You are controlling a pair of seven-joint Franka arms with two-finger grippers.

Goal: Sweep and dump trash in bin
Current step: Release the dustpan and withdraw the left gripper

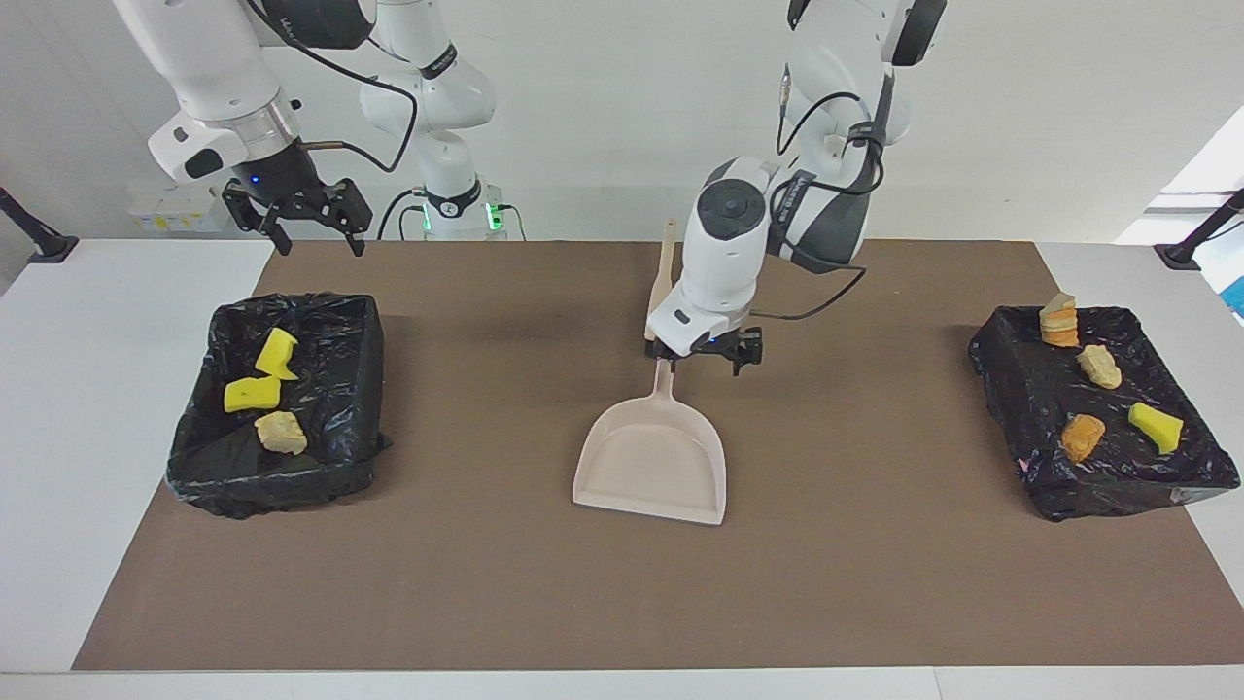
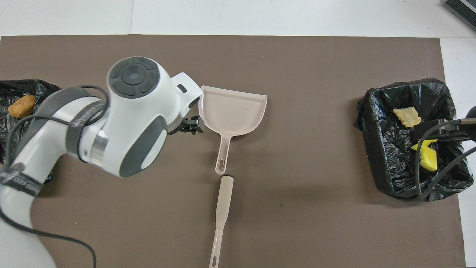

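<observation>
The trash lies in two black-lined bins. The bin [image 1: 350, 389] at the right arm's end holds two yellow chunks [image 1: 251, 393] and a tan chunk [image 1: 281, 432]. The bin [image 1: 1011, 379] at the left arm's end holds several chunks, among them an orange-brown one [image 1: 1082, 437] and a yellow-green one [image 1: 1156, 426]. A pale dustpan [image 1: 653, 457] lies at mid-mat. My left gripper [image 1: 705, 358] is open and empty, well above the mat beside the dustpan; it also shows in the overhead view [image 2: 189, 124]. My right gripper [image 1: 319, 243] is open and empty, high over the middle of its bin.
A pale brush [image 2: 223, 208] lies flat on the brown mat [image 1: 875, 544], nearer to the robots than the dustpan [image 2: 232, 111] and in line with its handle. White table borders the mat at both ends.
</observation>
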